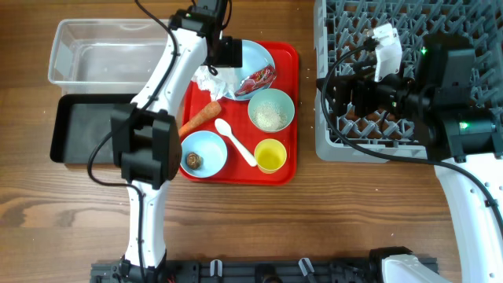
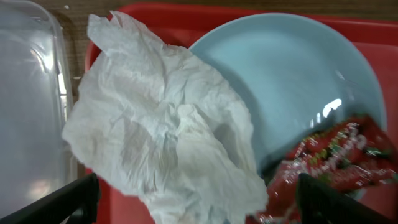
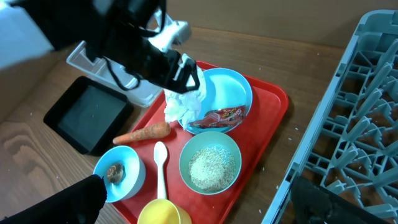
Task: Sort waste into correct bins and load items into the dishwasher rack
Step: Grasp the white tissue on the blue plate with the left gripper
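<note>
My left gripper (image 1: 220,59) (image 2: 198,186) is open, its fingers on either side of the crumpled white napkin (image 1: 209,79) (image 2: 168,124), which lies partly on the light blue plate (image 1: 255,56) (image 2: 292,74). The red wrapper (image 1: 258,79) (image 2: 336,155) rests on the plate's near rim. On the red tray (image 1: 287,169) lie the carrot (image 1: 200,116), white spoon (image 1: 236,141), green bowl of rice (image 1: 271,110), blue bowl with a brown lump (image 1: 203,153) and yellow cup (image 1: 270,156). My right gripper (image 1: 330,88) (image 3: 199,205) is open and empty, high over the left part of the rack (image 1: 377,31).
The clear tub (image 1: 102,51) stands at the back left, just left of the red tray. The black tray (image 1: 82,126) lies in front of it. The grey rack fills the back right, and my right arm hangs over its front left part.
</note>
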{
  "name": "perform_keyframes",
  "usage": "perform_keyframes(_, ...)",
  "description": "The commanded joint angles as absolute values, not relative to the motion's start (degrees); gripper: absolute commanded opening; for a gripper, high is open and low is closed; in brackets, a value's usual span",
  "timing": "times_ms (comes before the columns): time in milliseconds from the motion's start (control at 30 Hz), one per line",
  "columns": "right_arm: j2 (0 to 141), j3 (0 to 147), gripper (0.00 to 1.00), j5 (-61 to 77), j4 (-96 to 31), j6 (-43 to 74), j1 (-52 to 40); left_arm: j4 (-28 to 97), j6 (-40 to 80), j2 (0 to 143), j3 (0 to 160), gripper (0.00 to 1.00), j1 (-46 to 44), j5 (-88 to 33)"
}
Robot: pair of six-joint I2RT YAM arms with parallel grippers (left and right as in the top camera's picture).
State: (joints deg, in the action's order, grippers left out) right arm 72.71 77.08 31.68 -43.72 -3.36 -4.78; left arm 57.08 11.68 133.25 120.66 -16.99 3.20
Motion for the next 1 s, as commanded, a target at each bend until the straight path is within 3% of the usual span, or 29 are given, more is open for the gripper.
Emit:
perform_keyframes(0, 73.4, 78.3, 0.97, 32.0, -43.8, -4.4, -4.6, 56.3, 12.2, 135.9, 121.1, 1.00, -17.8, 4.6)
perform_keyframes(200, 75.1, 78.3, 0.91, 32.0, -43.8, -4.4, -4.6, 55.5, 10.7, 140.5, 121.1, 0.94, -18.8, 4.9)
perform_keyframes(400, 75.8, 78.3, 0.88, 32.0, -43.8, -4.3, -4.6, 55.5, 10.7, 142.3, 121.1, 0.56, -19.8, 7.6)
perform_keyframes(533, 75.8, 78.3, 0.87, 32.0, -43.8, -4.3, -4.6, 55.3, 10.7, 142.2, 121.1, 0.52, -19.8, 8.6)
perform_keyframes(700, 75.8, 78.3, 0.87, 32.0, -43.7, -4.3, -4.6, 56.4, 10.7, 141.0, 121.1, 0.56, -19.8, 14.5)
perform_keyframes(833, 75.8, 78.3, 0.87, 32.0, -43.4, -4.3, -4.6, 56.8, 10.8, 138.3, 121.2, 0.41, -19.9, 14.4)
perform_keyframes(967, 75.8, 78.3, 0.87, 32.0, -43.4, -4.3, -4.6, 56.7, 10.8, 135.9, 121.2, 0.32, -19.9, 14.4)
